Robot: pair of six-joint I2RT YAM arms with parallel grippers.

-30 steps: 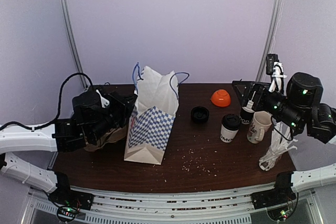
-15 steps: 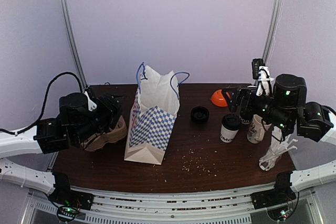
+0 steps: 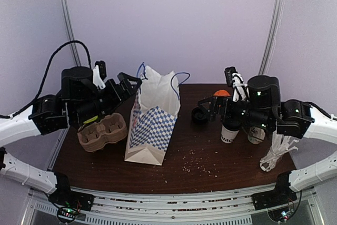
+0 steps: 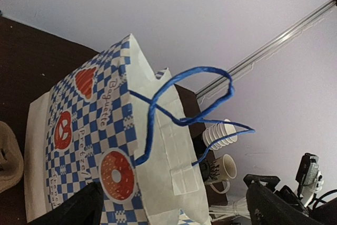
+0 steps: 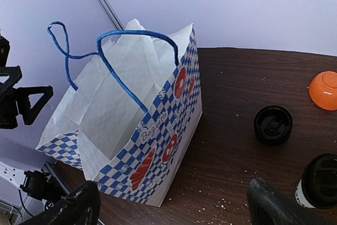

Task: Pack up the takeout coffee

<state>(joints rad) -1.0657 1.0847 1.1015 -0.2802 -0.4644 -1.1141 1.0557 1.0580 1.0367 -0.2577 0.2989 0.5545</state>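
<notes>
Takeout coffee (image 3: 229,130) stands near the tabletop's (image 3: 210,156) right edge, seemingly untouched. My left end effector (image 3: 130,84) and right end effector (image 3: 202,110) gape apart.

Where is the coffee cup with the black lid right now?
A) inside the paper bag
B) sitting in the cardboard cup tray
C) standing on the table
C: the coffee cup stands upright on the dark table, off to the side of the paper bag, not inside it.
</notes>
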